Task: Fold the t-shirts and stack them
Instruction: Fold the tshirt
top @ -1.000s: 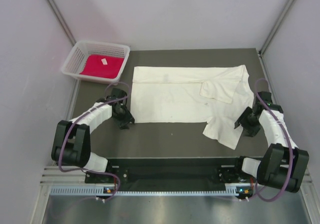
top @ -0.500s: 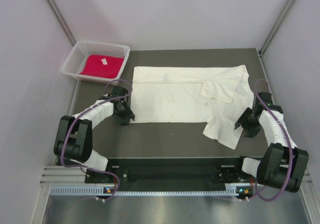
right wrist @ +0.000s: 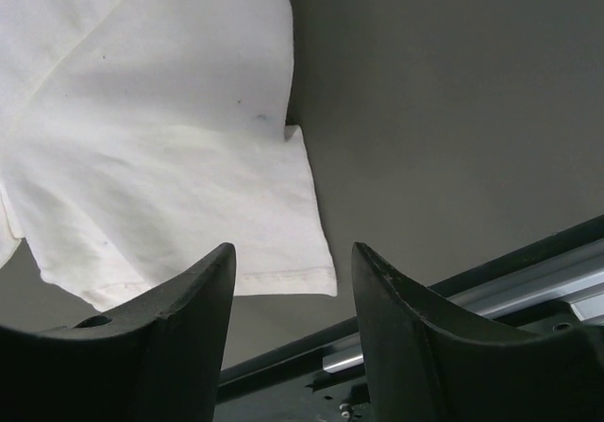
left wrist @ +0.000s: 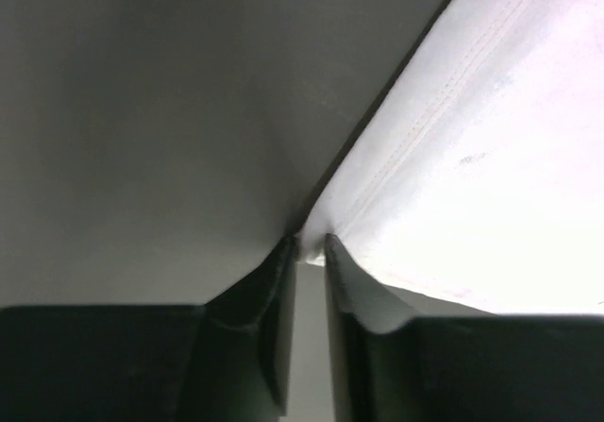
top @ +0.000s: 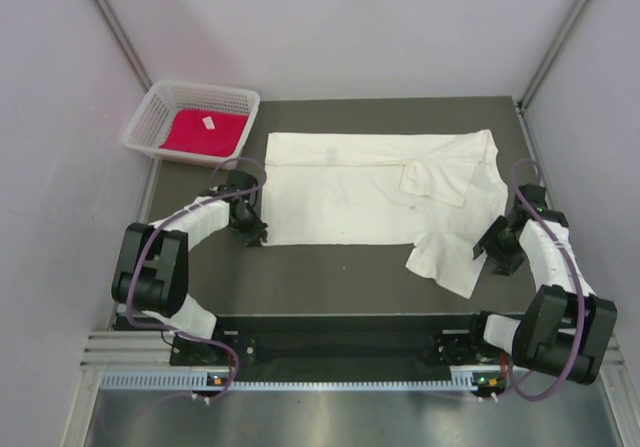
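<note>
Tightening left tool (left wrist: pixel 310 244) onto white t-shirt (left wrist: pixel 472 186) corner

Dark grey table (top: pixel 340 277), viewed from above and behind me. Two things lie directly on it. A cream-white t-shirt (top: pixel 340 192) is spread flat across the middle, with one sleeve folded over the body on my right. A white mesh basket (top: pixel 142 117) sits at my far-left corner, apart from the shirt.

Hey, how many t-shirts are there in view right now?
2. The white shirt lies spread on the table; the red shirt sits in the basket at the far left. More could hide under the red one.
</note>
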Controlling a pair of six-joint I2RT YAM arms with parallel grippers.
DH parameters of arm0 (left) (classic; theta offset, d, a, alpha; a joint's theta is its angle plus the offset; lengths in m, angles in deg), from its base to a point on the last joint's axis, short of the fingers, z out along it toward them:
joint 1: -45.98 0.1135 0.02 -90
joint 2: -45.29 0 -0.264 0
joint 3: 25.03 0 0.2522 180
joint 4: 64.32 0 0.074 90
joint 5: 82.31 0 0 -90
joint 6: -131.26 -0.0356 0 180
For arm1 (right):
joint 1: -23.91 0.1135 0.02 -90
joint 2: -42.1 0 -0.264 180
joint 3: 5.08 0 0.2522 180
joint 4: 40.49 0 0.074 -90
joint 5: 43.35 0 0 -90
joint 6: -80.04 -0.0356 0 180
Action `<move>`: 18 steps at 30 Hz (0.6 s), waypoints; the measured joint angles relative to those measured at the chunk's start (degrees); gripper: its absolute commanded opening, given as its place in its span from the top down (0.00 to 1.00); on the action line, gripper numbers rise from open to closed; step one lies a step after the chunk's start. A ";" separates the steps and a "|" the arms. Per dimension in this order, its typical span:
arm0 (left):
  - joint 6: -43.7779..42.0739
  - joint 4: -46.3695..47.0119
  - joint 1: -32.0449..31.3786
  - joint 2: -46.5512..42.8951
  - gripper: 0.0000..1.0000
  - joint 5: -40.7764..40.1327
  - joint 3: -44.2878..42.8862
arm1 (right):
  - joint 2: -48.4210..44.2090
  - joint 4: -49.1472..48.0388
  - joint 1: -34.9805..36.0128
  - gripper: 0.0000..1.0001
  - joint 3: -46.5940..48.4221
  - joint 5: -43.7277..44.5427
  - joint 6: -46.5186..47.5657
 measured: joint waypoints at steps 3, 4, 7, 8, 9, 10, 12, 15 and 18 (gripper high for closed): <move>-0.09 0.79 0.00 0.42 0.93 0.26 -0.02 | 0.00 -0.02 -1.03 0.49 -0.02 0.24 0.00; -0.24 1.07 0.00 0.48 0.96 0.31 -0.02 | 0.04 -0.04 -1.33 0.50 -0.02 0.35 0.00; -0.68 1.22 0.02 0.48 1.00 0.48 -0.02 | 0.55 -0.39 -2.38 0.55 -0.20 0.79 -0.02; -0.81 1.22 0.00 0.48 1.00 0.48 -0.02 | 0.96 -0.66 -2.54 0.63 -0.37 0.85 -0.09; -0.98 1.25 0.02 0.48 1.00 0.57 -0.02 | 1.57 -0.68 -2.82 0.66 -0.44 0.81 -0.04; -1.29 1.25 0.02 0.48 1.00 0.70 -0.07 | 2.32 -1.16 -2.91 0.70 -0.74 0.74 -0.39; -1.79 1.25 0.02 0.48 1.00 0.76 -0.13 | 3.10 -1.88 -2.93 0.71 -1.60 0.02 -0.92; -2.60 1.22 0.02 0.48 1.00 0.96 -0.31 | 3.28 -2.56 -2.93 0.71 -3.41 -0.79 -1.57; -3.30 1.29 0.02 0.48 1.00 1.27 -0.48 | 3.34 -3.15 -2.86 0.71 -4.44 -1.16 -1.81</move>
